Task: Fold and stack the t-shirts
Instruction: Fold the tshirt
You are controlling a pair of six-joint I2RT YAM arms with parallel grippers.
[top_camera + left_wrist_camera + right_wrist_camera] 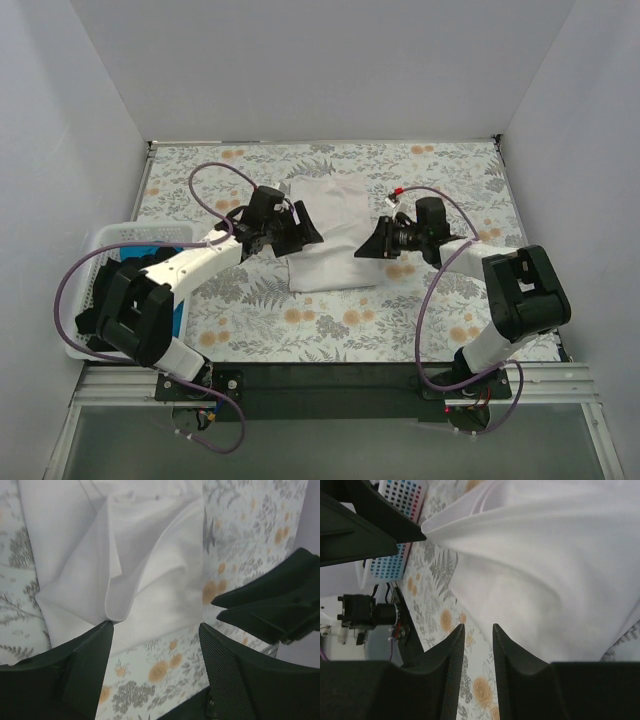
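White t-shirt [328, 232] folded at tablecloth [440, 180] centre, my left gripper [155, 627] wide beside it, my right gripper [474, 627] narrow, empty, opposite.

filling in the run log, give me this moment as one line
white t-shirt: partly folded on floral tablecloth | left fingers: open, at its fold edge | right fingers: narrow gap, empty, beside it

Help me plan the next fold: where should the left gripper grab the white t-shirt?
Take the hemmed corner of the loose flap, coming from the left side of the white t-shirt, where the left gripper hovers open. That corner looks lifted off the layer beneath, so one jaw might slide under.
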